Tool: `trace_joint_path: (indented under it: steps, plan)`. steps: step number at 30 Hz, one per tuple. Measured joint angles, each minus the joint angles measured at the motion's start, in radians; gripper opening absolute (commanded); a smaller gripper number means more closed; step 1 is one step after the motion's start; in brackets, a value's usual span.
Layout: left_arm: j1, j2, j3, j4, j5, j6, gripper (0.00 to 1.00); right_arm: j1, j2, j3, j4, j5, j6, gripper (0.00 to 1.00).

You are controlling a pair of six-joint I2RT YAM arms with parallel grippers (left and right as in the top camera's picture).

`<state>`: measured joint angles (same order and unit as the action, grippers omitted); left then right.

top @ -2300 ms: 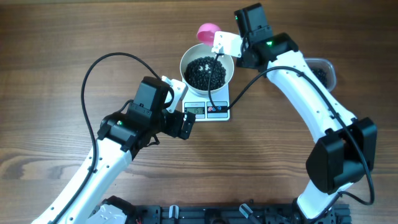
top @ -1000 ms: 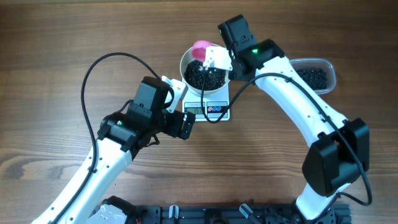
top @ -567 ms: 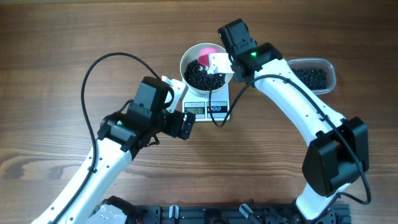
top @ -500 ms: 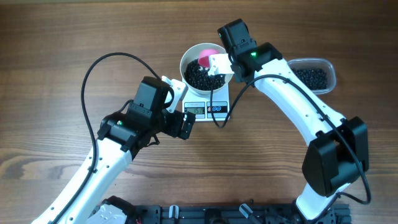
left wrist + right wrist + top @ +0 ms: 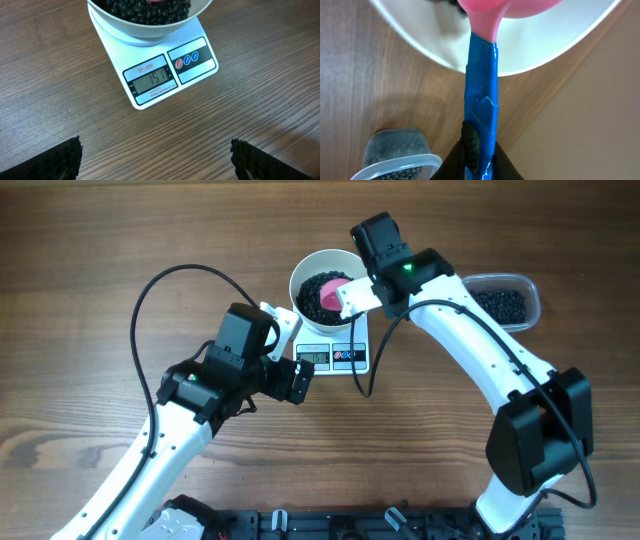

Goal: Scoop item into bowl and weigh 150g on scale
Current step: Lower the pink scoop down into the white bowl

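The round, plain white bowl [image 5: 322, 258] sits on the small white rectangular digital kitchen scale [image 5: 358, 350]. A loose dark heap of tiny round black beans [image 5: 315, 298] covers the bottom of the bowl. In the left wrist view the scale's grey display [image 5: 151, 83] appears to read 151, so the weighing looks all but done, with the load at the target or a touch over.

The right gripper [image 5: 478, 150] is above the scale's right side, away from the display. It is clamped narrow on the blue-taped handle [image 5: 481, 95] of a pink plastic scoop [image 5: 335, 284]. The scoop's head lies over the beans inside the bowl; whether it carries any cannot be told.

The left gripper [image 5: 289, 348] hangs just beside the scale's display end, on its left, with jaws spread wide and holding nothing. Well to the right of the scale, the clear rounded plastic tub [image 5: 505, 277] has beans in it.

What seems left is to lift the scoop clear without pressing on the bowl and let the reading settle. A bean or two may also need taking back out.
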<state>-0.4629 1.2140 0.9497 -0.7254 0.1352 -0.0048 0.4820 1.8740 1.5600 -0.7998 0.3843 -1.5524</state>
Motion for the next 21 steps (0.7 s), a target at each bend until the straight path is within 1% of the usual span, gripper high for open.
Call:
trace_joint_path:
  steps: [9,21]
  plan:
    - [0.0,0.0,0.0,0.0,0.0,0.0,1.0,0.006,0.0,0.0,0.062,0.005,0.023,0.04]
    - [0.0,0.0,0.0,0.0,0.0,0.0,1.0,0.061,0.04,0.0,0.048,0.062,0.045,0.04]
